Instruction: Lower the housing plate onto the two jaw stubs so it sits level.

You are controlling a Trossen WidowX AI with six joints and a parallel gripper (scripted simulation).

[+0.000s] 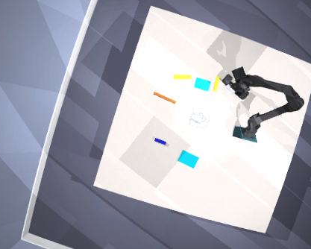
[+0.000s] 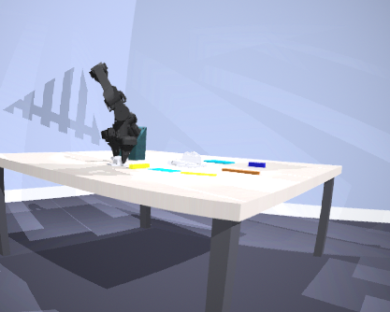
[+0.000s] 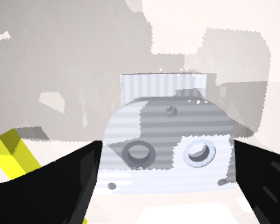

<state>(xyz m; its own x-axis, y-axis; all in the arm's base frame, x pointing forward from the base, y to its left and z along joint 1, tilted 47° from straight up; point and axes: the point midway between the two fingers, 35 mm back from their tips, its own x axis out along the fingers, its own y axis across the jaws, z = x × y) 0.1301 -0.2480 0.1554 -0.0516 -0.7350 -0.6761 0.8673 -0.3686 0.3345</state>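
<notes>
The housing plate point(image 1: 230, 89) point(image 2: 117, 161) point(image 3: 167, 172) is white with a rounded far edge, two round ringed holes and small dark holes. My gripper point(image 1: 233, 88) point(image 2: 121, 162) point(image 3: 164, 146) is shut on the housing plate, with one black finger at each side edge, low over the table. A pale ribbed block point(image 3: 162, 87) shows just beyond the plate's rounded edge in the wrist view. A white, detailed assembly point(image 1: 200, 118) point(image 2: 188, 160) stands near the middle of the table, apart from the gripper. Its jaws and stubs are too washed out to tell apart.
Yellow bars point(image 1: 182, 77) point(image 1: 216, 83) and a cyan plate point(image 1: 202, 83) lie beside the gripper. An orange bar point(image 1: 164, 98), a blue block point(image 1: 160, 142) and another cyan plate point(image 1: 188, 159) lie farther off. A dark teal block point(image 1: 239, 132) point(image 2: 140, 148) stands by the arm's base.
</notes>
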